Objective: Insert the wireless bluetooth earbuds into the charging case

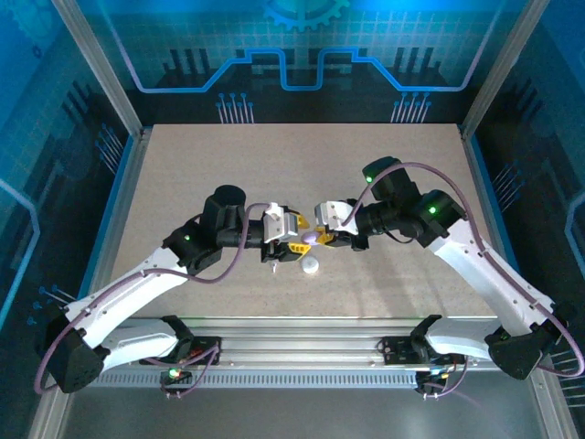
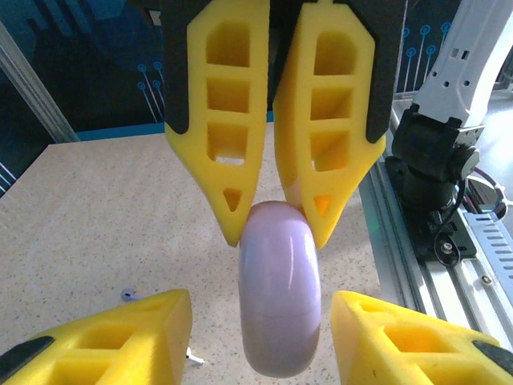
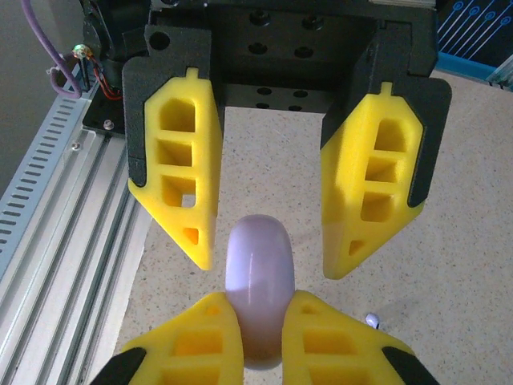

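Note:
A closed pale purple charging case (image 1: 312, 237) hangs above the table between both grippers. My right gripper (image 3: 262, 309) is shut on one end of the case (image 3: 258, 257), its fingertips pressed to both sides. My left gripper (image 2: 263, 321) faces it from the other side, open. Its yellow fingers (image 2: 144, 337) straddle the case (image 2: 280, 305) with a gap on each side. On the table below lie a tiny pale purple earbud (image 2: 127, 295) and a white stem-shaped earbud (image 2: 192, 358). The purple earbud (image 3: 371, 320) also shows past my right fingers.
A round white puck (image 1: 311, 266) lies on the table just in front of the grippers. The aluminium rail (image 1: 302, 343) runs along the near edge. Blue walls and metal posts enclose the speckled table (image 1: 228, 174).

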You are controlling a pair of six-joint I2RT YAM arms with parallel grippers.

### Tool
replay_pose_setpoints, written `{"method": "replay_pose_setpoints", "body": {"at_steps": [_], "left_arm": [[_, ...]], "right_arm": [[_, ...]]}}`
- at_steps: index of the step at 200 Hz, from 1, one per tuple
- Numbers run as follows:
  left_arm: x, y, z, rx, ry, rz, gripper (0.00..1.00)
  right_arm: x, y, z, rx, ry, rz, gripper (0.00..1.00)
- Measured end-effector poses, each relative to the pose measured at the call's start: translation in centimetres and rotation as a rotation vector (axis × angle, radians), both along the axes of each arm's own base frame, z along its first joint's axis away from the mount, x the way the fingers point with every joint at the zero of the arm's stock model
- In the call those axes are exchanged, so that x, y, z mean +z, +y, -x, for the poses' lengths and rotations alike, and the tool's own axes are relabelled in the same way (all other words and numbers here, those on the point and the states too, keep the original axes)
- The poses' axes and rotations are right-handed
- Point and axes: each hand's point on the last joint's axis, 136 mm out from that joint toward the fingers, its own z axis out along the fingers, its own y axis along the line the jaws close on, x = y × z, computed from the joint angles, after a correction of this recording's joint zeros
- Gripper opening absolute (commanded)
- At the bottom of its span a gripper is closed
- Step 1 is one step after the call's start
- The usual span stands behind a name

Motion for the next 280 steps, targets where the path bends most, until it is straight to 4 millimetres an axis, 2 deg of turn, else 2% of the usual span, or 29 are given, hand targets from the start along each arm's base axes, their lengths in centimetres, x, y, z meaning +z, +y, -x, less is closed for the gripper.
{"method": "replay_pose_setpoints", "body": {"at_steps": [61,127,164,189,252,280], "left_arm": [[0.2,0.0,-0.3,0.014,-0.006,0.006,0.53],[-0.2,0.0,-0.5,0.030,0.009,0.002,0.43],[-0.7,0.1,-0.6,0.041,0.015,-0.007,0.45],[-0.9,0.2,-0.6,0.044,0.017,-0.008,0.41],[-0.6,0.0,-0.8,0.046,-0.003,0.007,0.46],[-0.4,-0.2,-0.7,0.043,-0.011,0.014,0.39]], "right_arm": [[0.3,0.3,-0.3,-0.016,0.003,-0.017,0.08],[0.5,0.4,-0.5,-0.023,0.002,-0.026,0.08],[0.6,0.4,-0.6,-0.029,0.005,-0.031,0.08],[0.6,0.5,-0.6,-0.028,0.006,-0.032,0.08],[0.7,0.5,-0.5,-0.029,0.014,-0.035,0.08],[0.7,0.5,-0.5,-0.029,0.014,-0.035,0.08]]}}
